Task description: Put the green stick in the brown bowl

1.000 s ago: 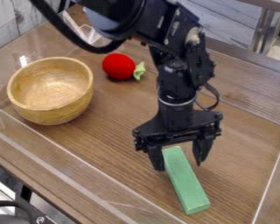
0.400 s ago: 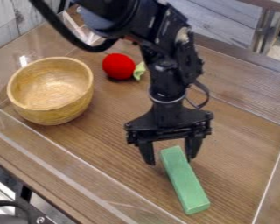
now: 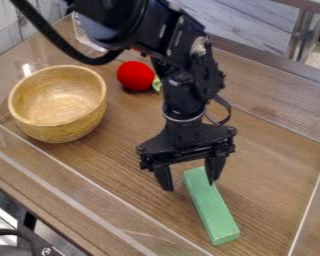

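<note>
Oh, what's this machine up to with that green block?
A black robot arm is reaching down over the green stick, which lies flat on the wooden table. Its pincer points straight down with the jaws wide open around the stick's upper end, not yet closed on it. The brown bowl, where the stick is meant to go, sits empty off to the left, with a red fruit beside it.

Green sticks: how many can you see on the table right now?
1. The green stick lies flat on the table at front right, its upper end under the open claw. None hidden that I can tell.
</note>
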Tool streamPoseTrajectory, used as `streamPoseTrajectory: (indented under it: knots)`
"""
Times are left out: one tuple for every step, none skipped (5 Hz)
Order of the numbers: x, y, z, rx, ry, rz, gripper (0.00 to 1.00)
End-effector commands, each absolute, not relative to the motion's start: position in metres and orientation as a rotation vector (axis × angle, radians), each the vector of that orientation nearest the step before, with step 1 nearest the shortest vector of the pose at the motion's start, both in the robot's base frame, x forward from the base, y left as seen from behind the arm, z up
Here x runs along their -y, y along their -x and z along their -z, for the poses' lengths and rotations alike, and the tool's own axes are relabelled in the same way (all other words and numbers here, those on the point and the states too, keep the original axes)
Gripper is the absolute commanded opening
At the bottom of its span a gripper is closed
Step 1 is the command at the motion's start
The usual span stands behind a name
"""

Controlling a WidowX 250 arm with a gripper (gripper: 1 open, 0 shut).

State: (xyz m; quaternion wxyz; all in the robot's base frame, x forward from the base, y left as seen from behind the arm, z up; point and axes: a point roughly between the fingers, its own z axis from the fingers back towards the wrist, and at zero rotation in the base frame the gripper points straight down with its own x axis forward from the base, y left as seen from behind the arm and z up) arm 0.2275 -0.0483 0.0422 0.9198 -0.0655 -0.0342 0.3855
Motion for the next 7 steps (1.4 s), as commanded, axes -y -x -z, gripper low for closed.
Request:
streamPoseTrajectory:
  knots:
    - [0.057,-0.242,-0.048,0.11,0.146,-0.774,1.0]
    - [0.053,-0.249,-0.057,0.119,0.147,-0.751,1.0]
    - [0.06,-0.248,-0.056,0.12,0.146,-0.788,0.0]
    - [0.067,-0.247,-0.056,0.12,0.144,-0.824,0.0]
    - [0.059,-0.246,-0.05,0.116,0.159,-0.84,0.0]
    - [0.052,-0.244,-0.043,0.113,0.173,-0.856,0.0]
    - [0.043,-0.243,-0.039,0.118,0.187,-0.868,0.0]
